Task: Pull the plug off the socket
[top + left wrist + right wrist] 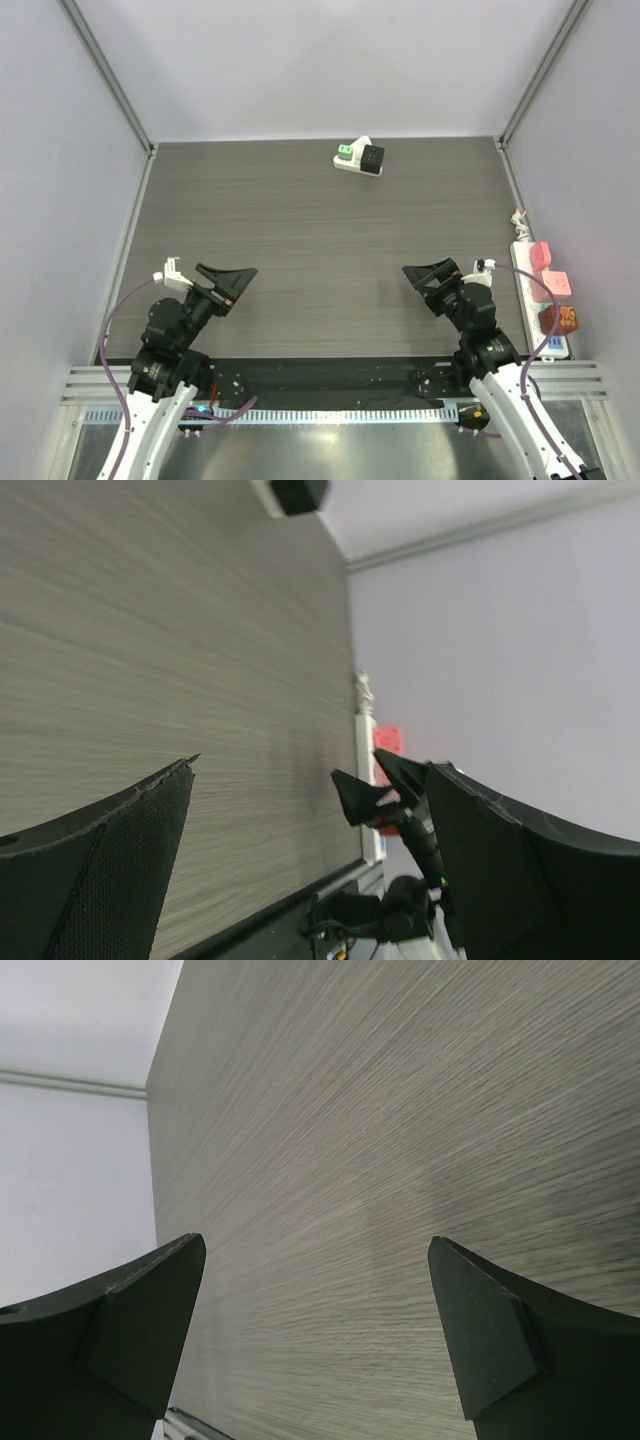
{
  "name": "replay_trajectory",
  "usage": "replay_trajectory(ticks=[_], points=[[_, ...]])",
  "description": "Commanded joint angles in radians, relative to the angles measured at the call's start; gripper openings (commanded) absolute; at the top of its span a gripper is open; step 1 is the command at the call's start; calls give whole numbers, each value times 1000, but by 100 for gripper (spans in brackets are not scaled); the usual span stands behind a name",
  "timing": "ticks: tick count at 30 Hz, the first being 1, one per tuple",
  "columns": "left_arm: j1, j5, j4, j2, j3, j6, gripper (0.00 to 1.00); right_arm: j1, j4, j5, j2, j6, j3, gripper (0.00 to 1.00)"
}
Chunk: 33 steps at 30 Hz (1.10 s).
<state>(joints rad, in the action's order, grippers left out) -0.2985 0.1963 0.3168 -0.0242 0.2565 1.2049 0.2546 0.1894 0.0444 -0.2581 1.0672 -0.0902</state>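
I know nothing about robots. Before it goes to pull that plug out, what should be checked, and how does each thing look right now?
1. The left gripper open, holding nothing: ok.
2. The right gripper open, holding nothing: ok.
3. A gripper close to the white socket block: not ok; both hang at the near edge of the table, and the block lies at the far edge.
4. Plugs in the block: black plug and green plug sit on it: ok.
5. Which plug to pull: cannot tell.
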Motion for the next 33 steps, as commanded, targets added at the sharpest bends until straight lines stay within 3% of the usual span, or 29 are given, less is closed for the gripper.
replay_trajectory(ticks=[1, 5, 14, 19, 22, 28, 30, 33], points=[[6, -176, 279, -37, 79, 51, 100, -2, 12, -83, -21, -26, -62, 100], [6, -190, 361, -74, 96, 162, 100, -2, 33, -106, -32, -45, -78, 100], [4, -92, 154, -171, 61, 148, 100, -2, 143, -146, -154, -194, -213, 100], [5, -83, -98, -180, -37, 228, 100, -3, 162, -71, -312, -311, -330, 100], [5, -84, -248, -220, -43, 237, 100, -5, 159, -112, -438, -349, -376, 100], [5, -38, -283, -538, 145, 41, 100, -17, 128, -291, -686, -410, -548, 100], [1, 43, -347, -694, 214, 13, 97, -24, 104, -299, -734, -438, -591, 100], [-43, 31, -404, -849, 294, -25, 95, -41, 44, -270, -841, -492, -667, 100]])
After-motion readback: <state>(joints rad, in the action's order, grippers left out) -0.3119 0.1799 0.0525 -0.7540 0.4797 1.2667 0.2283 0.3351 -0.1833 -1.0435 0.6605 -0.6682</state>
